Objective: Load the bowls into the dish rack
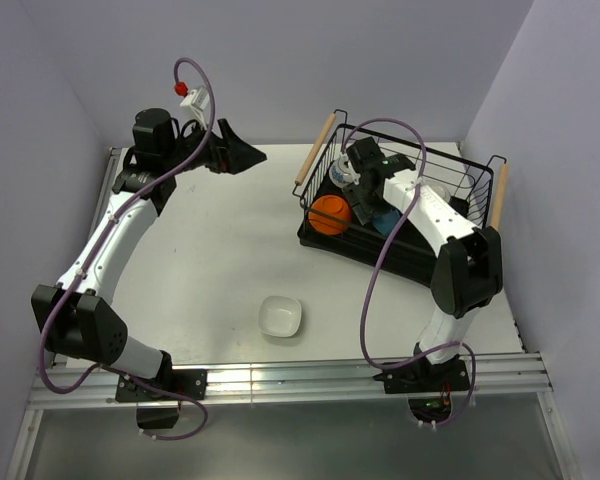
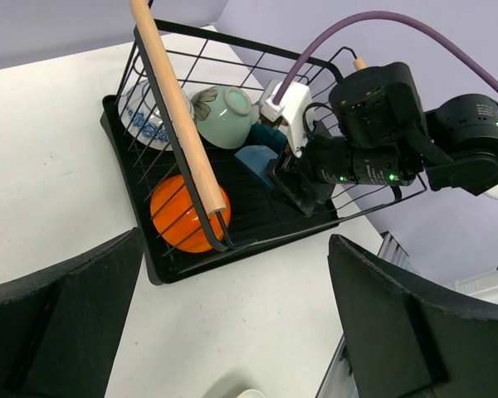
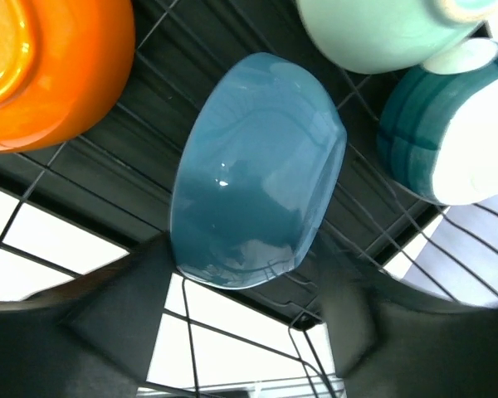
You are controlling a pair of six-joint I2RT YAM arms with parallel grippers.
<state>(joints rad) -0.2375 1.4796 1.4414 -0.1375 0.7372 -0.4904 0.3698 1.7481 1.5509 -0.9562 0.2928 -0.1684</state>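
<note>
The black wire dish rack [image 1: 460,165] stands at the back right. In it are an orange bowl [image 1: 329,215], a blue-and-white patterned bowl [image 1: 342,172], a mint bowl [image 2: 224,116] and a blue bowl [image 3: 257,170] standing on edge. My right gripper [image 1: 365,200] reaches into the rack. In the right wrist view it [image 3: 242,298] is open, with a finger on each side of the blue bowl's lower rim. A squarish white bowl [image 1: 281,316] sits on the table near the front. My left gripper [image 1: 242,155] is open and empty at the back of the table.
A light wooden handle [image 2: 178,108] runs along the rack's left end, and another [image 1: 499,195] along its right end. A teal-and-white bowl [image 3: 436,133] leans beside the mint one [image 3: 382,33]. Walls close the table at the back and on both sides.
</note>
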